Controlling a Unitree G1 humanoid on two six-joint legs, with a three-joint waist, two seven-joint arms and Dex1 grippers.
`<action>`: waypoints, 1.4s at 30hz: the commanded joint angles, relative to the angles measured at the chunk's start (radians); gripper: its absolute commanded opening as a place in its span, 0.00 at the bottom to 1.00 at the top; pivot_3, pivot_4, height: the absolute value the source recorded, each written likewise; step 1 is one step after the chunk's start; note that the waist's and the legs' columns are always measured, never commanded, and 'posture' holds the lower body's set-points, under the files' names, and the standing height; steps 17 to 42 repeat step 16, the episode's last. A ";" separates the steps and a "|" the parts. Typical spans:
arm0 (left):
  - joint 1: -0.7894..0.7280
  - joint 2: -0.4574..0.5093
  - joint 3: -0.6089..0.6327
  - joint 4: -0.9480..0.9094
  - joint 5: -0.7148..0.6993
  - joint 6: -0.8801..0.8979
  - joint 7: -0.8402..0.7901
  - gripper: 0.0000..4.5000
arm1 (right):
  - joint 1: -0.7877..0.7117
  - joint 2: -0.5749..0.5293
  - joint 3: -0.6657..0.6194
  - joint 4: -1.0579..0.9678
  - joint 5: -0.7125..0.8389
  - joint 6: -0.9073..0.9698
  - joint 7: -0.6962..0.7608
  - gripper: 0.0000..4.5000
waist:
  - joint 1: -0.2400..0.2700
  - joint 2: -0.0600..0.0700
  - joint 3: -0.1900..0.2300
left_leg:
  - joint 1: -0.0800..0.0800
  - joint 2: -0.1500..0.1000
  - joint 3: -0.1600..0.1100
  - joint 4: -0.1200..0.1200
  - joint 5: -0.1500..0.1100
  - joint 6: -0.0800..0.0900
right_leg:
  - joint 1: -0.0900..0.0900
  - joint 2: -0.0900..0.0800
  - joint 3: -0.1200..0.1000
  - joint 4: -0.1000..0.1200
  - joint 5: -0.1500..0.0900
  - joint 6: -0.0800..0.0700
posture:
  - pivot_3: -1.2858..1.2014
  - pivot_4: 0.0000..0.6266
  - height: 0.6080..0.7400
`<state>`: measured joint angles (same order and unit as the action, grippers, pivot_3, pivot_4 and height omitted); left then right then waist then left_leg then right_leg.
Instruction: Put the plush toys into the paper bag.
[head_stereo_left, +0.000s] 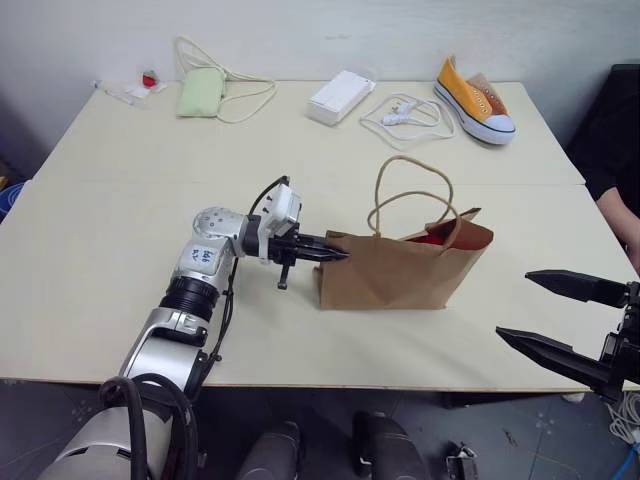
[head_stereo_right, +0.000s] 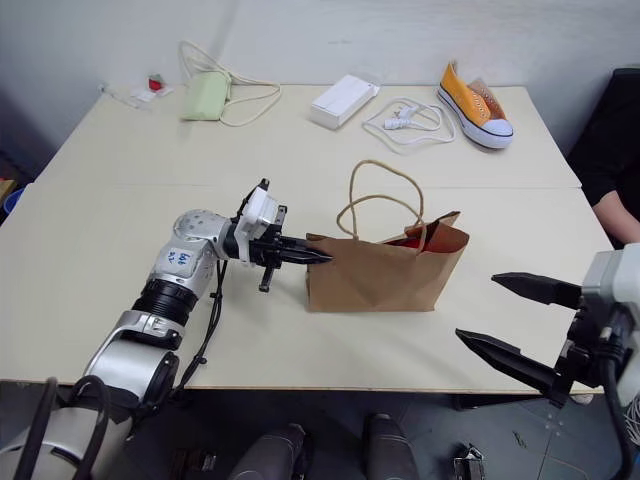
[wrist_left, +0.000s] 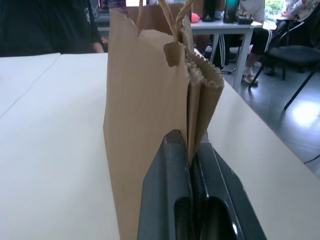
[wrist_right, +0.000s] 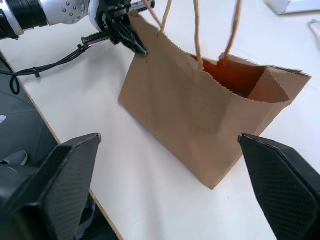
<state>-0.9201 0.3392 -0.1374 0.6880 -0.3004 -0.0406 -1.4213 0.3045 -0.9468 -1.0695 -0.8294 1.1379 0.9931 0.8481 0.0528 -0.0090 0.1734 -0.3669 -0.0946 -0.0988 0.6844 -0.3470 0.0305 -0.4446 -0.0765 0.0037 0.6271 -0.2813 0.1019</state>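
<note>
Looks nearly done: red and orange showing inside bag (head_stereo_left: 400, 270), no toys outside it. Left gripper (head_stereo_left: 335, 251) pinching bag's edge; right gripper (head_stereo_left: 560, 320) spread, near bag.

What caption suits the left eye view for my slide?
Left tool pinches the paper bag by its edge on the table; right tool open nearby.

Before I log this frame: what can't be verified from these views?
- Contents of the paper bag: head views and right wrist view show red-orange inside the mouth; the bag's walls hide which toys.
- Small red item at the far table corner: too small to identify.
- Person at the table's right side: cut off by the head view's edge.
</note>
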 joint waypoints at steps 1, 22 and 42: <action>-0.015 0.060 0.035 -0.046 -0.001 0.046 -0.002 0.14 | 0.011 -0.005 -0.001 0.017 -0.017 -0.050 -0.003 1.00 | -0.001 0.000 0.000 | 0.000 0.000 0.000 0.000 0.000 0.000 | 0.000 0.000 0.000 0.000 0.000 0.000 | 0.52 0.24 1.00; 0.362 0.819 0.449 -0.739 -0.489 0.961 -0.092 1.00 | -0.157 -0.235 0.079 0.458 -0.072 -0.106 0.310 1.00 | -0.022 0.000 0.002 | 0.000 0.001 -0.002 -0.001 -0.001 0.000 | 0.001 -0.001 -0.001 -0.003 0.000 -0.001 | 0.52 0.24 1.00; 0.362 0.819 0.449 -0.739 -0.489 0.961 -0.092 1.00 | -0.157 -0.235 0.079 0.458 -0.072 -0.106 0.310 1.00 | -0.022 0.000 0.002 | 0.000 0.001 -0.002 -0.001 -0.001 0.000 | 0.001 -0.001 -0.001 -0.003 0.000 -0.001 | 0.52 0.24 1.00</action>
